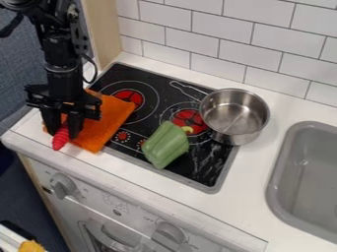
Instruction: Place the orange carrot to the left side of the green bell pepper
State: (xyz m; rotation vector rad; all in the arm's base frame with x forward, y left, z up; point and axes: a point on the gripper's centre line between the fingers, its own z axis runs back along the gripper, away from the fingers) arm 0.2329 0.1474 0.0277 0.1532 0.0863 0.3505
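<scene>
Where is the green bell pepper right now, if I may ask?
The green bell pepper lies near the camera view's centre, on the black stovetop, between the orange cloth on the left and the metal saucepan on the right.

The carrot (60, 139) looks bright red, not orange. It has little bumpy rings and gets thin at its rounded tip. It is on the left of the view, at the bottom of the black gripper (64, 133), which hides part of it. Its tip points to the front of the worktop (131, 172), by the orange cloth (112, 118).

The bell pepper (164, 146) is soft green, fat and bumpy, with a short yellow-green stem. It lies on its side on the black stove top (209, 165), its stem to the right.
</scene>
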